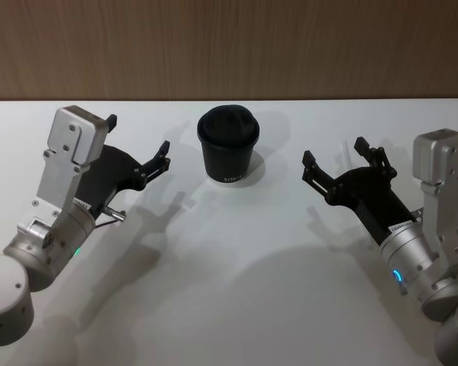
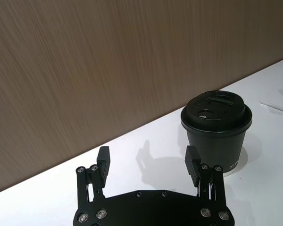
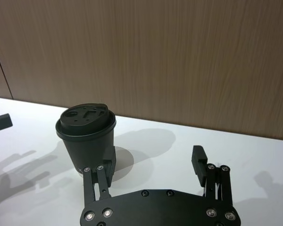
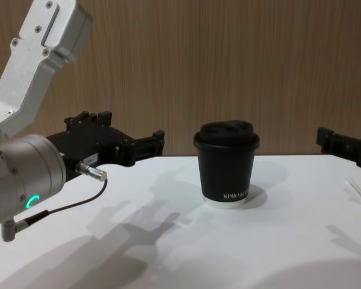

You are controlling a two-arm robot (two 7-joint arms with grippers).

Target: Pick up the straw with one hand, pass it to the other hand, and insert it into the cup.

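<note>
The black cup [image 1: 227, 149] with its domed lid stands upright at the middle back of the white table, also seen as cup [image 4: 227, 162], cup [image 2: 217, 129] and cup [image 3: 86, 136]. The thin white straw [image 4: 360, 192] lies flat on the table to the cup's right, near my right gripper; the left wrist view catches the straw [image 2: 277, 107] beyond the cup. My left gripper [image 1: 137, 136] hovers open and empty left of the cup. On the cup's other side my right gripper [image 1: 335, 151] is open and empty too, above the table.
A wood-panelled wall [image 1: 229, 46] runs along the table's back edge. A thin black cable with a metal plug [image 4: 90, 171] hangs from the left arm. The white table [image 1: 237, 259] stretches bare in front of the cup.
</note>
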